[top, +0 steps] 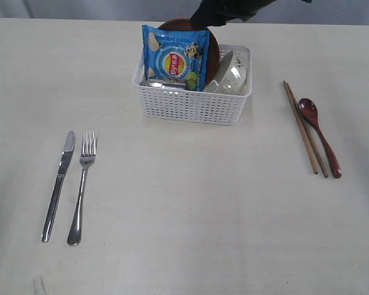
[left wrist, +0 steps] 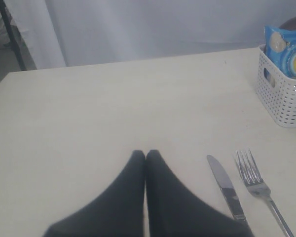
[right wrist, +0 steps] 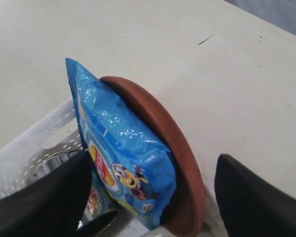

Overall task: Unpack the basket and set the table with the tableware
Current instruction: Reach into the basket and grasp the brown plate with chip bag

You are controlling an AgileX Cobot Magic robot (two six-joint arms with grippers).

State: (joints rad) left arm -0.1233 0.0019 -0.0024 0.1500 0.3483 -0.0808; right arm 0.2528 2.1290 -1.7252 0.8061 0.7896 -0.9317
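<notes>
Where the table (top: 184, 246) comes nearest the exterior camera, a steel knife (top: 57, 184) and a steel fork (top: 83, 184) lie side by side on its left part, close but not touching, handles toward the near edge, with the knife on the outer side. The left wrist view shows the left gripper (left wrist: 145, 154) clenched, its dark fingers pressed tip to tip with nothing between them, over bare tabletop just beside the knife's blade.

Farther back, on the right, a pair of wooden chopsticks (top: 304, 129) lies flat with a dark red spoon (top: 320, 138) just beside it on the outer side, bowl end pointing away.

Beyond these, near the middle of the far side, stands the white perforated basket (top: 190, 107). A blue snack packet (top: 174, 58) stands upright in it. Behind the packet and touching it, a round brown plate (top: 212, 52) stands on edge. An off-white bowl (top: 230, 77) rests tipped on its side in the basket's right end, and something of shiny steel (top: 166, 84), which may be the cup, shows low at the packet's foot.

Farthest off, the right arm (top: 227, 12) reaches over the basket's back rim. The right gripper (right wrist: 154, 159) is spread wide and grasps nothing, its fingers (right wrist: 49, 192) standing on either side of the packet and plate together.
</notes>
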